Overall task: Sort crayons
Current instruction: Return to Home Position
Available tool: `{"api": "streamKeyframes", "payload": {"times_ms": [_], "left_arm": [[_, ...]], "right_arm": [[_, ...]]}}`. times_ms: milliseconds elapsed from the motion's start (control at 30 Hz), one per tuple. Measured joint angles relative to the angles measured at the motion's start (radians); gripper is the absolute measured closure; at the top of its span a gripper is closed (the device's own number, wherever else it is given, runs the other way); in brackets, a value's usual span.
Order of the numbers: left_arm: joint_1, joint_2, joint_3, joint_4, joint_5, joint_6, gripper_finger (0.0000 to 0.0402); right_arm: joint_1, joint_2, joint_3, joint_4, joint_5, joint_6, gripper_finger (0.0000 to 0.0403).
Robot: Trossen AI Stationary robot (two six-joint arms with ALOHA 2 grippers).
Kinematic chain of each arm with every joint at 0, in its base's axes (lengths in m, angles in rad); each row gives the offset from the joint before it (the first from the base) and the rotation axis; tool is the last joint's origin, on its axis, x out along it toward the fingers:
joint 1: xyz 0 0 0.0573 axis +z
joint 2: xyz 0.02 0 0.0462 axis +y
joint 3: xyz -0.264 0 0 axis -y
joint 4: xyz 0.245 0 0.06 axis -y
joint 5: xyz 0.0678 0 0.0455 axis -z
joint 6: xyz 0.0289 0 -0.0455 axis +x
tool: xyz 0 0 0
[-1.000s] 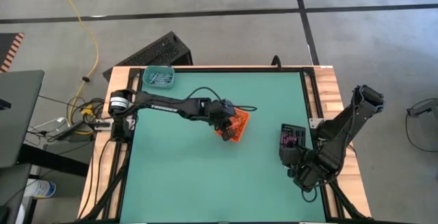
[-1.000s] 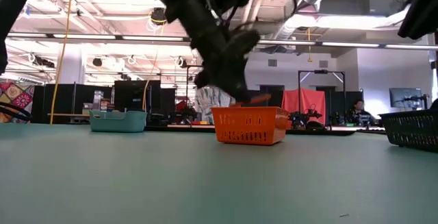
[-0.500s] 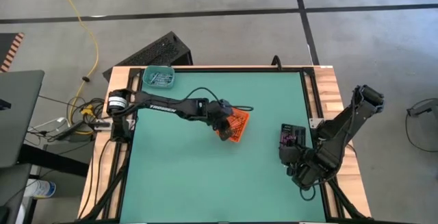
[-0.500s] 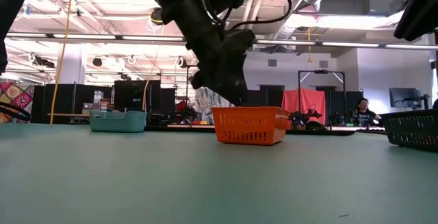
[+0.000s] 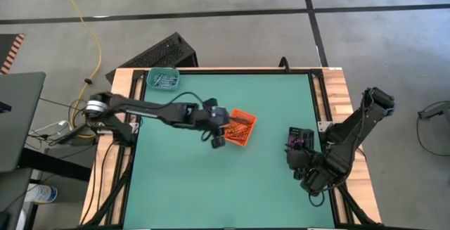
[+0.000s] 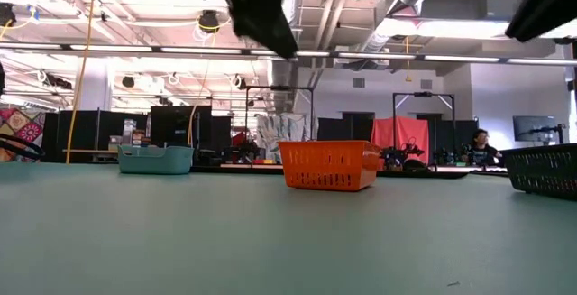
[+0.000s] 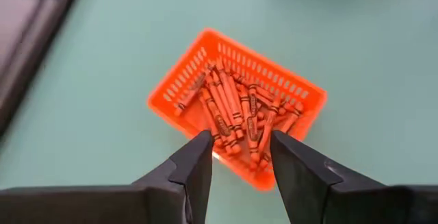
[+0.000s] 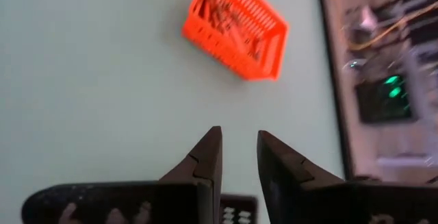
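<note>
Your left gripper (image 7: 239,152) hangs above the orange basket (image 7: 179,90) near the middle of the tabletop (image 5: 211,188); its fingers stand well apart with nothing between them; the orange crayons (image 7: 229,111) lie heaped inside the basket, mostly running the same way. Your right gripper (image 8: 239,145) waits at the right edge of the tabletop, just beside the black basket (image 5: 290,130); its fingers leave only a narrow gap and hold nothing. A teal basket (image 5: 150,80) sits at the far left corner; pinkish sticks show in the black one; you have no loose crayon on the green surface that the high view makes out.

Should you need to lift a crayon again, expect something very light and stiff, but brittle; wax of that thickness is likely to snap if you pinch hard or lever it against a neighbour. The paper wrap should give the fingers fair grip; the round body will probably roll away from a slanted approach. Take it at mid-length, fingers set across the long axis; in a heap like this, pick the topmost one, since a deeper reach would likely catch two.
</note>
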State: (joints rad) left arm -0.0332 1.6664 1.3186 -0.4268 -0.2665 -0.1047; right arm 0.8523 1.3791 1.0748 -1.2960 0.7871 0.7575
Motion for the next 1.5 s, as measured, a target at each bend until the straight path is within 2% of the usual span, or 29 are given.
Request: {"api": "streamKeyframes", "payload": {"times_ms": [167,333,533,667,833,933,1033,1333,1500], "left_arm": [[-0.087,-0.124,0.000,-0.095,-0.110,0.039,0.0273],[-0.181,-0.226,-0.020,-0.206,-0.272,0.001,0.0275],[-0.279,-0.369,-0.204,-0.183,-0.357,-0.093,0.0275],[-0.329,-0.471,-0.378,-0.022,-0.370,-0.116,0.0275],[-0.383,-0.590,-0.578,0.229,-0.366,-0.068,0.0275],[-0.400,-0.652,-0.675,0.343,-0.366,-0.035,0.0275],[-0.402,-0.712,-0.748,0.430,-0.367,-0.015,0.0275],[-0.384,-0.864,-0.910,0.565,-0.364,0.076,0.0275],[-0.329,-0.933,-1.011,0.687,-0.259,0.119,0.0275]], "right_arm": [[0.024,-0.003,0.000,0.007,0.125,-0.056,0.0311],[0.012,-0.052,0.000,0.015,0.167,-0.087,0.0311],[-0.042,-0.196,-0.081,0.181,0.183,-0.222,0.0311],[-0.105,-0.334,-0.191,0.396,0.137,-0.390,0.0311],[-0.237,-0.527,-0.363,0.759,0.003,-0.658,0.0311],[-0.356,-0.621,-0.459,0.968,-0.124,-0.801,0.0311],[-0.499,-0.679,-0.526,1.106,-0.248,-0.886,0.0311],[-0.932,-0.714,-0.624,1.341,-0.725,-0.941,0.0311],[-1.095,-0.715,-0.654,1.394,-0.884,-0.911,0.0311]]}}
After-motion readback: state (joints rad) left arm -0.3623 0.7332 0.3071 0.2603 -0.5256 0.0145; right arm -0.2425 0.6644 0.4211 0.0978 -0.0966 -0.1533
